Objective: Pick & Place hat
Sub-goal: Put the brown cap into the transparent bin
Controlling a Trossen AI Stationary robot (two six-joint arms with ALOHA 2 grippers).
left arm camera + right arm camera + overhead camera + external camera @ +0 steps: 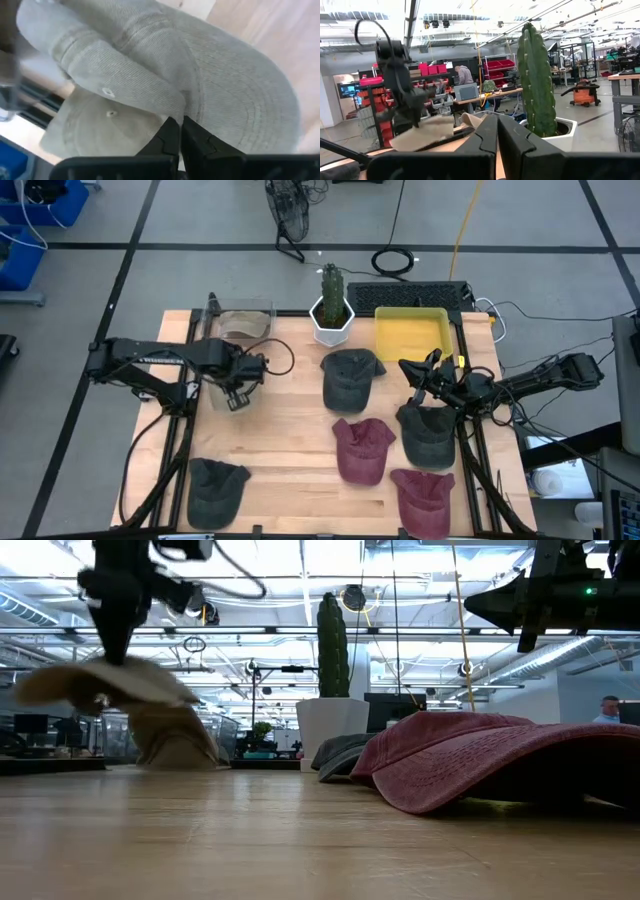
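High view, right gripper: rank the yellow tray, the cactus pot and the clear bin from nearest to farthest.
From the right gripper:
1. Yellow tray, just behind it at the table's back edge.
2. Cactus pot, farther left, back centre.
3. Clear bin, farthest, at the back left near the left gripper, which holds a tan hat.

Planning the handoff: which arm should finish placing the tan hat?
Left. Its tool is shut on the tan hat, held above the table beside the clear bin. The right tool is shut and empty, across the table near the yellow tray.
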